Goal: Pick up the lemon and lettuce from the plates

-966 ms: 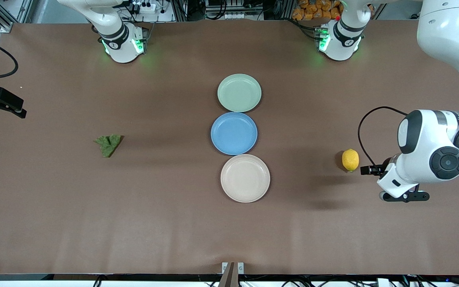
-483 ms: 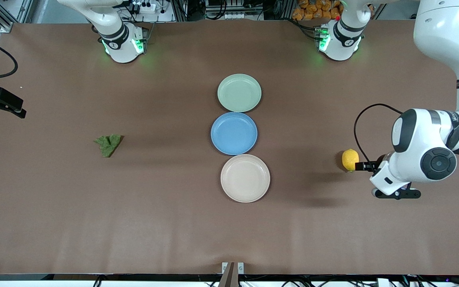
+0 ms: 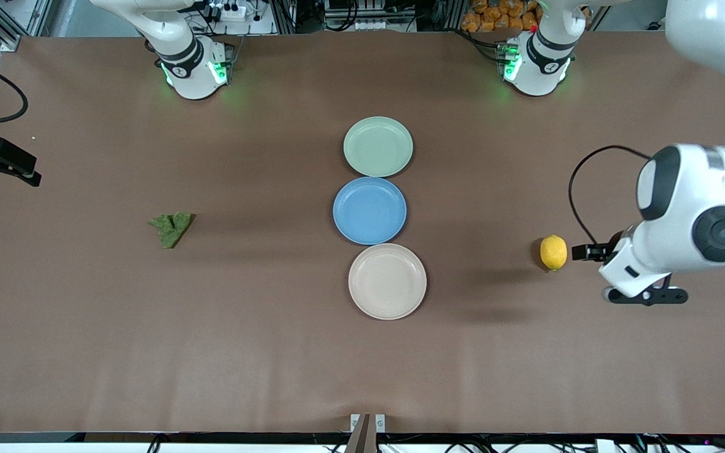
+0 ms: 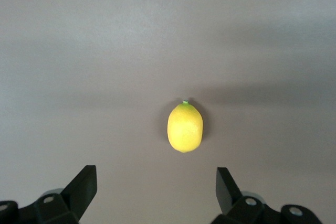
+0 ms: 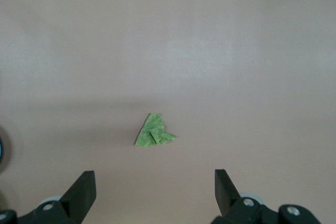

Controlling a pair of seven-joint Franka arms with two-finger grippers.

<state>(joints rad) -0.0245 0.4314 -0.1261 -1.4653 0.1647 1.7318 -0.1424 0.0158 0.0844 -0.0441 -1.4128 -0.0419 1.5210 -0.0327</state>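
Both wrist views cut off the left gripper point(image 4: 152, 184) and right gripper point(image 5: 152, 184), showing only spread fingertips.

Bare counter point(image 3: 274, 352) rings the lemon point(image 3: 553, 252) and the lettuce point(image 3: 171, 228). Between them, three plates form a line: green plate point(image 3: 377, 146), blue plate point(image 3: 369, 210), beige plate point(image 3: 387, 281).

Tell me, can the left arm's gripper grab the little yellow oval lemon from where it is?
Probably yes. The little yellow oval lemon lies alone on the bare brown table, and the left gripper is beside it with fingers open wide. Nothing stands between them.
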